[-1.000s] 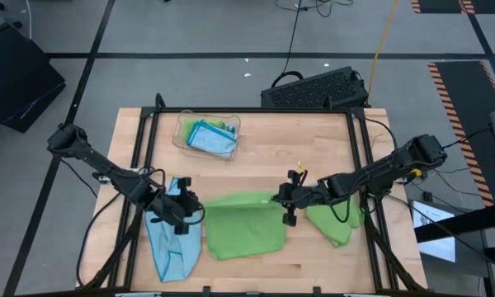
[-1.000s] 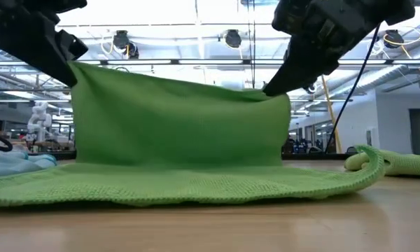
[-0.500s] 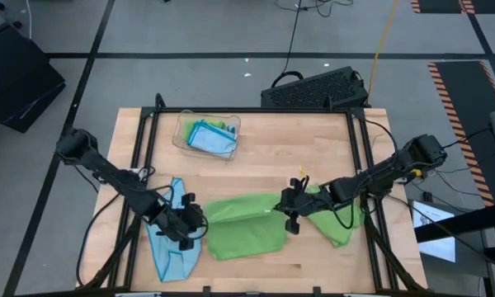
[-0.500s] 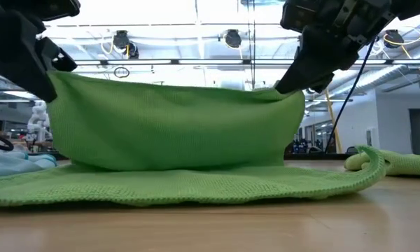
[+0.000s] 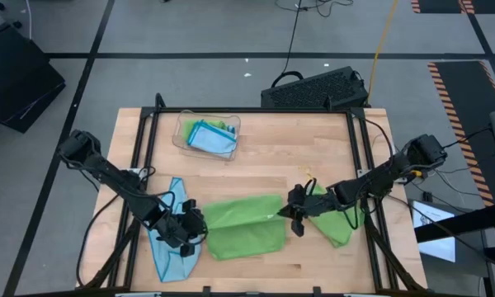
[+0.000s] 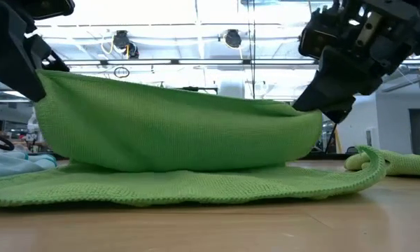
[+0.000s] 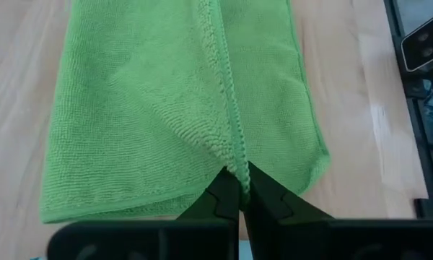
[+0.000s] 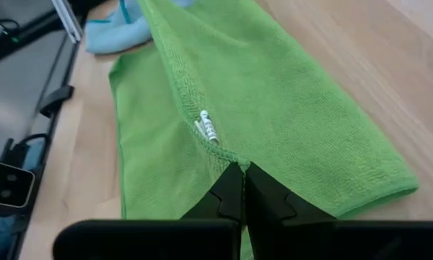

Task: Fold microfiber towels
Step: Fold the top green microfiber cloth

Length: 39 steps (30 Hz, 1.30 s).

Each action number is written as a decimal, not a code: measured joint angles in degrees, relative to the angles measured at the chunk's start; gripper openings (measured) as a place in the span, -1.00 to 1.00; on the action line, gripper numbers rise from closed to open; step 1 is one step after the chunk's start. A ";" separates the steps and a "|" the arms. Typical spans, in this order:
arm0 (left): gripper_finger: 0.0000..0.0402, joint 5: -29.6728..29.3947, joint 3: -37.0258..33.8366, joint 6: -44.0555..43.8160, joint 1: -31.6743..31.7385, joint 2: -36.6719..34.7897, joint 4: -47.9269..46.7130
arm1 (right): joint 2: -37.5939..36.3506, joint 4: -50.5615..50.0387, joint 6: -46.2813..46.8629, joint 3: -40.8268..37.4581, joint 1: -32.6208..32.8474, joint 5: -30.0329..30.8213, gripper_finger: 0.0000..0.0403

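A lime green microfiber towel [image 5: 246,227] lies mid-table near the front edge. Its near half rests flat on the wood [image 6: 182,187]; its other half is raised and arches over it [image 6: 175,129]. My left gripper [image 5: 190,224] is shut on the raised edge's left end, and my right gripper [image 5: 295,216] is shut on its right end. A small white tag [image 8: 208,127] sits on the hem near the right gripper. A light blue towel [image 5: 172,247] lies crumpled under the left arm. Another green towel [image 5: 340,224] lies bunched at the right. My left gripper pinches the towel's hemmed edge [image 7: 237,167] at its left end between its two fingertips [image 7: 224,195], slanting down from the table's left. The edge is held above the table and the cloth hangs below it in a bulging curve. My right gripper pinches the same hem at its right end [image 8: 233,157], just past the white tag, between its two fingertips [image 8: 231,184]. It comes slanting down from the table's right. The held end is off the table, and the hem sags slightly between both grippers.
A clear plastic tray [image 5: 184,125] holding folded blue towels [image 5: 211,139] stands at the back left. A black keyboard-like box [image 5: 318,89] sits beyond the far edge. Bare wood shows between the tray and the green towel.
Both grippers have come toward the table's near edge and sunk, each rolling a little, still shut on the hem. The raised half of the green towel has come over the flat half and hangs lower, bulging; the near half has stayed flat.
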 joint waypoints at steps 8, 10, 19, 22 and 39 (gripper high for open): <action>-0.95 -1.30 0.04 -1.82 -0.19 1.38 4.63 | 0.52 2.78 1.04 -1.51 1.23 0.31 -1.00; -0.95 -1.27 0.07 -2.05 -0.61 2.64 5.81 | 1.54 3.78 1.05 -1.50 1.36 -0.44 -1.00; -0.95 -0.32 0.07 -5.54 -1.27 6.66 5.79 | 5.95 6.12 1.66 -1.53 1.93 -2.61 -1.00; -0.95 0.66 0.07 -6.12 -1.29 7.06 5.74 | 5.97 6.65 2.11 -1.53 1.93 -2.61 -1.00; -0.95 2.34 0.07 -5.48 -1.40 7.06 8.32 | 11.20 11.86 5.30 -1.28 3.81 -2.90 -0.97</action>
